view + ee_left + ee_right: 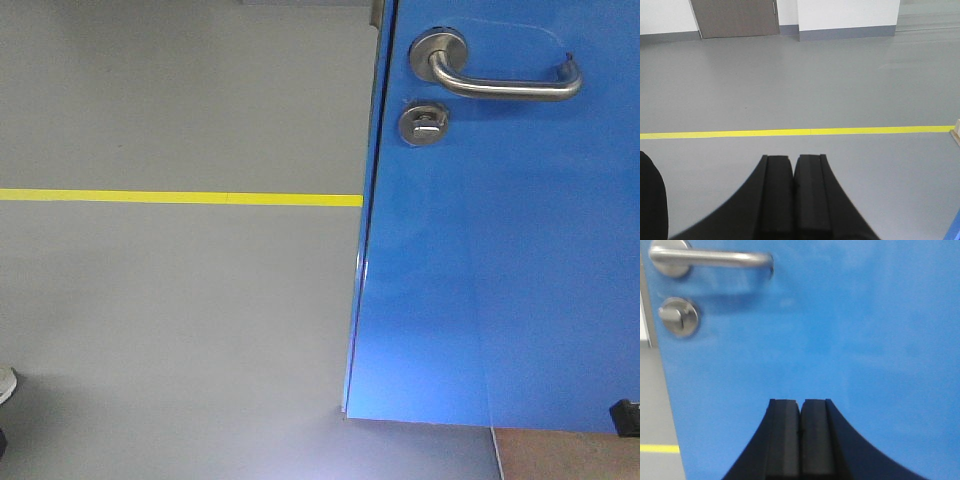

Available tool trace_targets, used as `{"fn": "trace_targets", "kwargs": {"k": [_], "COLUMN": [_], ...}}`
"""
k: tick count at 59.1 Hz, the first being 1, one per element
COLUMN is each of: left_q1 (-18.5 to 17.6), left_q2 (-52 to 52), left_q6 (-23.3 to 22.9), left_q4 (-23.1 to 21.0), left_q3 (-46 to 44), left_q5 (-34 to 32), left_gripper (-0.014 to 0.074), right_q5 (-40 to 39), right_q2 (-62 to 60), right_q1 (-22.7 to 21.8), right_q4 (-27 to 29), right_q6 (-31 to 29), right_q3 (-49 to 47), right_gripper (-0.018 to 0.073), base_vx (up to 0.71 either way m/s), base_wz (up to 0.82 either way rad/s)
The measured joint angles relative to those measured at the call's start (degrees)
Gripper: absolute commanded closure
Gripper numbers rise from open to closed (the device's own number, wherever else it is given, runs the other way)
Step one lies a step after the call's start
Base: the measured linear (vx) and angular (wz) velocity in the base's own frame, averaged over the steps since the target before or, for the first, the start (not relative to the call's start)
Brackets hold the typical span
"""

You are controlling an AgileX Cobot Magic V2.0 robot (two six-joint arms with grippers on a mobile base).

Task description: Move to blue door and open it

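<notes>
The blue door (500,280) fills the right half of the front view, glossy, with a steel lever handle (500,80) and a round thumb-turn lock (423,124) near its left edge. In the right wrist view the blue door (840,330) is close ahead; its lever handle (710,259) and lock (679,316) sit at upper left. My right gripper (800,402) is shut and empty, pointing at the door panel below and right of the handle. My left gripper (793,159) is shut and empty, aimed at bare grey floor left of the door.
A yellow floor line (180,197) runs across the grey floor left of the door. The same line (790,132) shows in the left wrist view, with a grey-brown door (735,17) and white wall beyond. A brown patch (570,455) lies below the door's bottom edge.
</notes>
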Motion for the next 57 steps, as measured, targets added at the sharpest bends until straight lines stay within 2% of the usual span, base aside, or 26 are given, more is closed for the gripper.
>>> {"fn": "trace_targets", "kwargs": {"k": [10, 57], "left_q1": [0.00, 0.00], "left_q2": [0.00, 0.00], "left_q6": [0.00, 0.00], "left_q4": [0.00, 0.00], "left_q3": [0.00, 0.00], "left_q5": [0.00, 0.00], "left_gripper": [0.0526, 0.0526], "right_q5": [2.68, 3.27], "right_q2": [-0.17, -0.17], "right_q1": [0.00, 0.00], "right_q4": [-0.40, -0.40], "right_q6": [0.47, 0.60], "right_q3": [0.00, 0.00], "right_gripper": [0.0554, 0.0554], "base_vx": [0.00, 0.00], "base_wz": [0.00, 0.00]}}
